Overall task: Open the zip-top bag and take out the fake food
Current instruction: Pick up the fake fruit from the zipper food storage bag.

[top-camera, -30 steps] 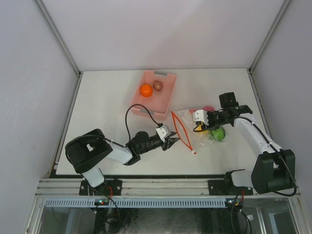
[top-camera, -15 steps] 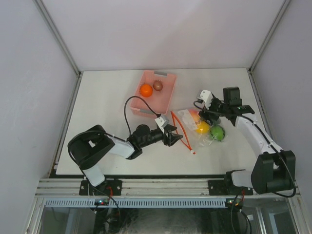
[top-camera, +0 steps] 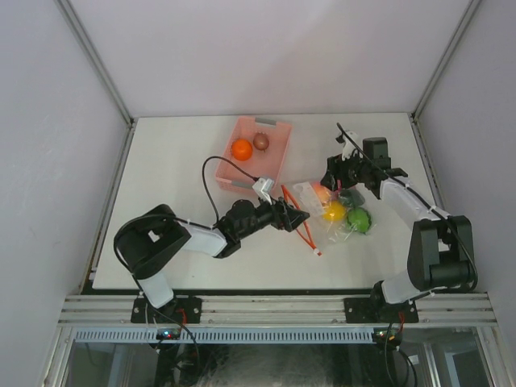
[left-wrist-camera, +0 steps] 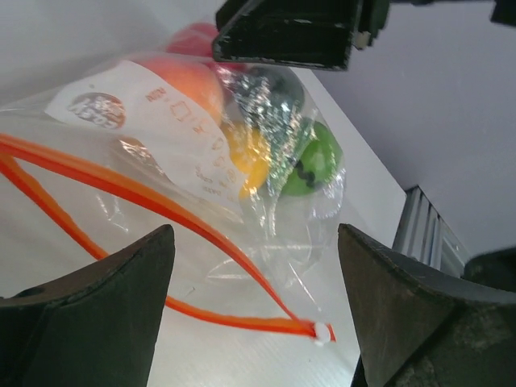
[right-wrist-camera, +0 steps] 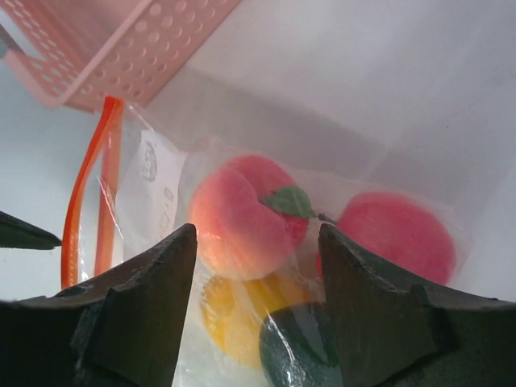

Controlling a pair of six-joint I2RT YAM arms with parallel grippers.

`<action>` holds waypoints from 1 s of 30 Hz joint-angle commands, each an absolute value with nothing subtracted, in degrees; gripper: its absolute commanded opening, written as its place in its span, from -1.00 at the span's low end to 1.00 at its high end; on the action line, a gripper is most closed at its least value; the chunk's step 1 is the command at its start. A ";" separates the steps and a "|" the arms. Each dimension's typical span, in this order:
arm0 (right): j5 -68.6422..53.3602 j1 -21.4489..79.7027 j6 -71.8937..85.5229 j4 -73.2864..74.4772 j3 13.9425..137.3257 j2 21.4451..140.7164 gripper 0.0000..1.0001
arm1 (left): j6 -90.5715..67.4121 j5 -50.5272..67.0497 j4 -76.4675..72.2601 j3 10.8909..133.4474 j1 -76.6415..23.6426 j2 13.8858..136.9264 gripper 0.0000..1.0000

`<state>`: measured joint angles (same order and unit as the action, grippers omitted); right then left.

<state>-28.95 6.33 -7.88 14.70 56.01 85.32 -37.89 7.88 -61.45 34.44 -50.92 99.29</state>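
zip-top bag (top-camera: 322, 226) lies flat on the surface (top-camera: 177, 161), right of centre, just off the near right corner of the pink basket (top-camera: 274, 161). Zipper strip (top-camera: 310, 239) is on the bag's left edge – its two red-orange halves bow apart, so the mouth is parted.

Fake food inside the bag:
- peach (right-wrist-camera: 242, 218) nearest the mouth, red-pink piece (right-wrist-camera: 395, 234) beside it
- yellow piece (top-camera: 334, 211) and green piece (top-camera: 359, 218) packed together
- a darker green piece (right-wrist-camera: 298, 347), only partly in view

Orange piece (top-camera: 242, 149) and brown piece (top-camera: 261, 141) sit side by side in the basket, outside the bag.

left tool (left-wrist-camera: 254, 266) – spread wide at the bag's mouth, zipper strip running between its fingers, nothing clamped. Cannot tell whether a finger touches the plastic.

right tool (right-wrist-camera: 256, 266) – over the bag's far end above the peach, fingers apart, nothing held.
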 commanded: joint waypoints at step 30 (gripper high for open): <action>-39.77 8.35 -16.15 30.23 67.90 97.30 -0.64 | -35.51 13.80 -70.43 37.03 -49.04 100.30 -1.00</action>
